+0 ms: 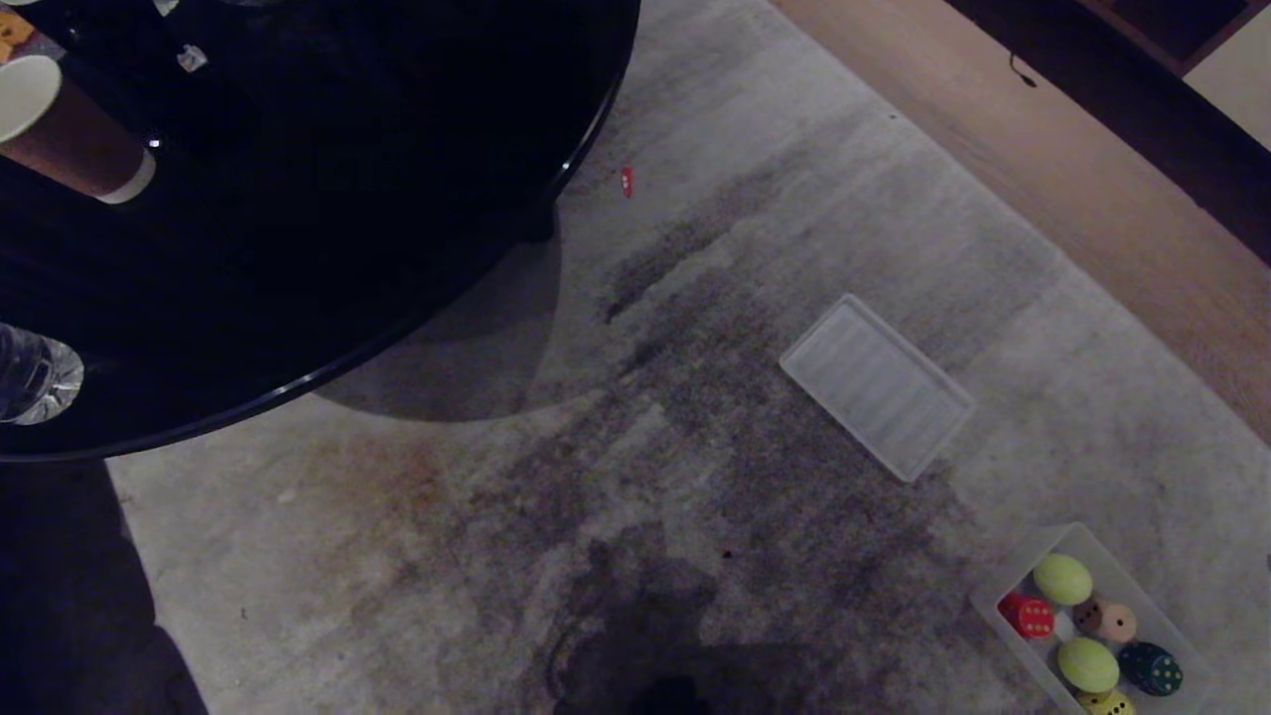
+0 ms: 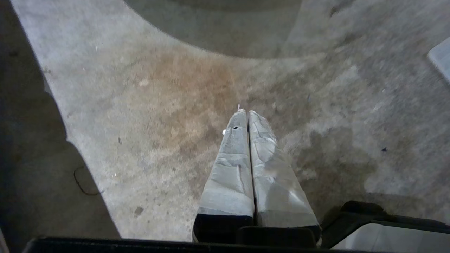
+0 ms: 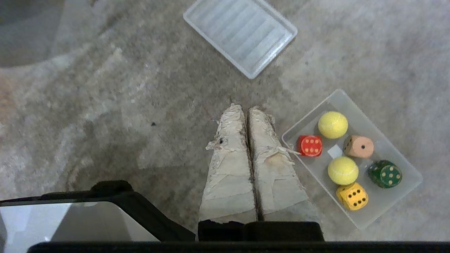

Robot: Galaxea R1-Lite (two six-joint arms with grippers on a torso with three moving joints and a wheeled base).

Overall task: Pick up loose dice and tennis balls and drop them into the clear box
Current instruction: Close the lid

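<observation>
The clear box (image 3: 404,189) (image 1: 1003,588) sits on the grey carpet at the lower right of the head view. Inside it lie two tennis balls (image 3: 333,124) (image 3: 342,170) (image 1: 1062,579) and several dice: a red one (image 3: 309,145) (image 1: 1027,616), a tan one (image 3: 358,146), a dark green one (image 3: 385,174) (image 1: 1151,668) and a yellow one (image 3: 352,196). My right gripper (image 3: 246,109) hangs shut and empty above the carpet beside the box. Over bare carpet, my left gripper (image 2: 247,112) is shut and empty too. Neither arm shows in the head view.
The flat ribbed translucent lid (image 1: 877,386) (image 3: 240,32) lies on the carpet beyond the box. A round black table (image 1: 318,199) with a paper cup (image 1: 70,129) and a glass (image 1: 35,375) fills the upper left. A small red scrap (image 1: 627,180) lies near the table's edge.
</observation>
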